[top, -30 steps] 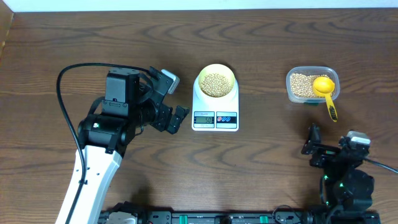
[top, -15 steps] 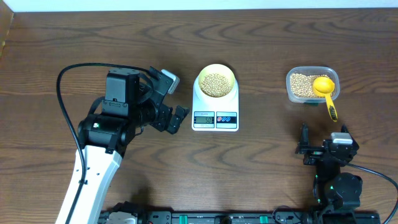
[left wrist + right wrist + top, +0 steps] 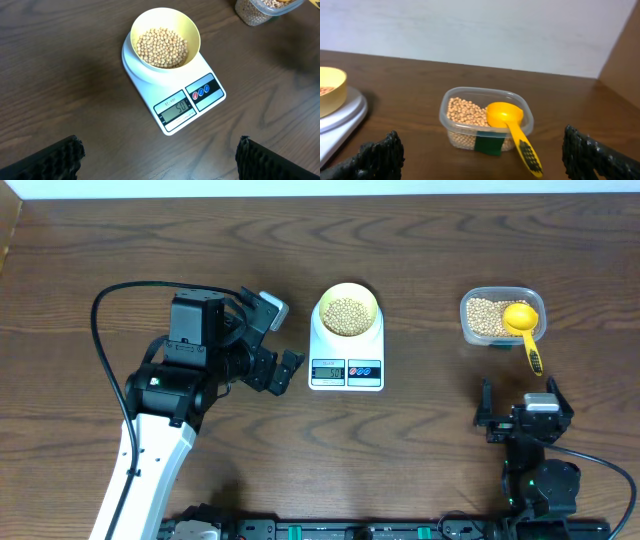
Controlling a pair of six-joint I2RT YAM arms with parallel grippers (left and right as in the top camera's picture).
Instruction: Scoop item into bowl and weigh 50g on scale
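Item: small round beige-yellow beans (image 3: 162, 47), heaped in the bowl; a further quantity (image 3: 465, 112) lies in the tub.
Bowl: small round pale yellow bowl (image 3: 165, 17), upright, seated on the rounded far end of the scale.
Scale: flat white plastic kitchen scale (image 3: 150, 87), on the surface near its centre; grey display (image 3: 176, 108) reads 50, with small red and blue buttons (image 3: 201, 92) beside it.
Tub: clear rounded-rectangular plastic tub (image 3: 485, 91) with a green label, well to the right of the scale.
Scoop: bright yellow plastic scoop (image 3: 505, 116), cup resting on the tub's beans, handle projecting over the near rim.
Left fingers (image 3: 50, 160): spread wide, empty, just left of the scale, touching nothing.
Right fingers (image 3: 375, 160): spread wide, empty, on the near side of the tub, apart from it.
Surface: dark brown wood-grain surface (image 3: 450, 240).
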